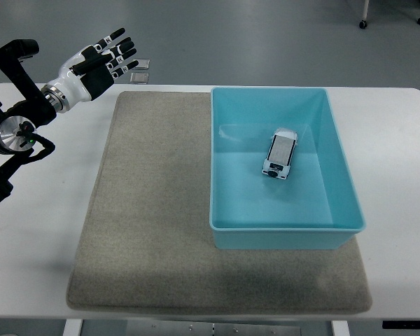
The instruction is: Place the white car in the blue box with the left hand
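Placement looks done: white car lying inside blue box, on right half of mat. Left hand released, fingers spread, raised at far left. Next: settle beside bench edge.

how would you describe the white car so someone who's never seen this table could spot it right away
On the white table lies a grey-beige mat, and on the mat's right half stands an open blue box. The white car sits on the box floor, in its far half and right of centre. It is the only thing in the box: small, white, with dark wheels.
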Available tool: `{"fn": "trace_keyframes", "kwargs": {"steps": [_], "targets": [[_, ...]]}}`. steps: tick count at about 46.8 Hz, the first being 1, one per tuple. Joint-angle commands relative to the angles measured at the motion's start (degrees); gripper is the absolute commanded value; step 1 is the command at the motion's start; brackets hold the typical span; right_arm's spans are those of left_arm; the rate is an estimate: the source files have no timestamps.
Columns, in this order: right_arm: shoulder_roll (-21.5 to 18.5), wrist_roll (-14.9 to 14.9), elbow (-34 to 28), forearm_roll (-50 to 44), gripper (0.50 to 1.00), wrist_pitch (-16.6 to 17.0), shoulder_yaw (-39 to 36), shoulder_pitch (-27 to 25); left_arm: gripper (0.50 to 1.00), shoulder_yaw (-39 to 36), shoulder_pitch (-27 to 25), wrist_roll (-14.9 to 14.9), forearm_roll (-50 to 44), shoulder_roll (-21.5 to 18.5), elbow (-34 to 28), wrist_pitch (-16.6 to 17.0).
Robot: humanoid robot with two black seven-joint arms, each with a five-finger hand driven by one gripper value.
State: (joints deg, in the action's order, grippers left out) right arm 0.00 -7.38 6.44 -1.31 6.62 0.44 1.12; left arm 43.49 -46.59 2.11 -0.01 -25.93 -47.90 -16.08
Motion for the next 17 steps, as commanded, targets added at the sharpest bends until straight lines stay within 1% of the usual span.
{"fn": "trace_keyframes", "kwargs": {"steps": [1,9,11,17], "targets": [[0.00,0.00,0.42,-0.10,0.936,0.15,0.09,-0.06,0.999,0.19,0.01,0.00,0.09,0.00,0.00,0.00],[0.00,0.00,-0.02,0.25,0.936,-0.38,-0.09,0.02,0.999,0.28,0.01,-0.08,0.01,-0.17,0.00,0.09],[0.00,0.00,0.24,0.17,0.936,0.15,-0.09,0.02,0.999,0.45,0.01,0.00,0.01,-0.26,0.00,0.09],[0.00,0.00,0.68,-0.27,0.936,0.33,0.00,0.02,0.999,0.71,-0.08,-0.09,0.09,-0.44,0.00,0.09]]}}
